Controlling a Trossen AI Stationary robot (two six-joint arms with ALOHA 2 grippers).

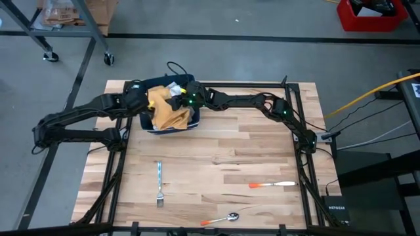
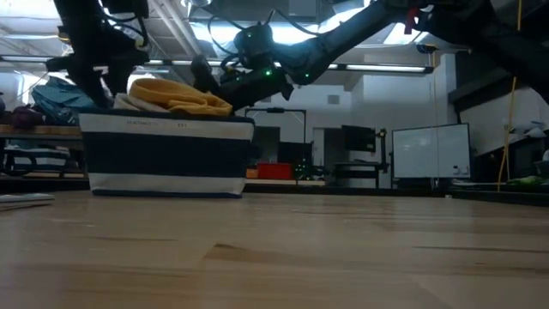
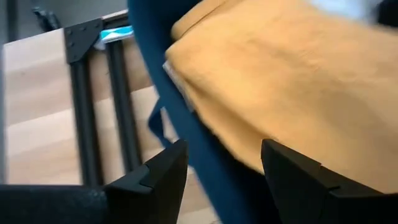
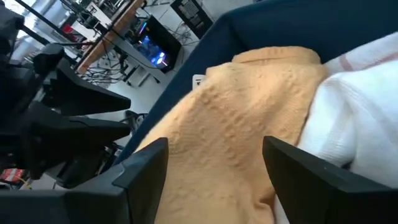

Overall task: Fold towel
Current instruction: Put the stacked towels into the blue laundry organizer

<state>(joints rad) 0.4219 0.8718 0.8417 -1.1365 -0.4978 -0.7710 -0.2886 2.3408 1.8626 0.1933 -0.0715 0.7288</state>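
A yellow towel [image 1: 167,115] lies bunched in a dark blue basket [image 1: 172,130] at the table's far left, heaped above the rim [image 2: 176,96]. A white cloth [image 4: 354,137] lies beside it in the basket. My left gripper [image 1: 146,99] is open at the basket's left side. In its wrist view [image 3: 224,180] the basket's blue rim [image 3: 186,137] runs between its fingers with the towel [image 3: 280,81] just beyond. My right gripper [image 1: 177,101] comes from the right and hangs open over the towel [image 4: 236,124], nothing between its fingers [image 4: 217,180].
On the near half of the wooden table lie a fork [image 1: 159,183], an orange-handled knife [image 1: 271,185] and a spoon [image 1: 220,219]. Black frame rails [image 1: 298,131] run along the table's sides.
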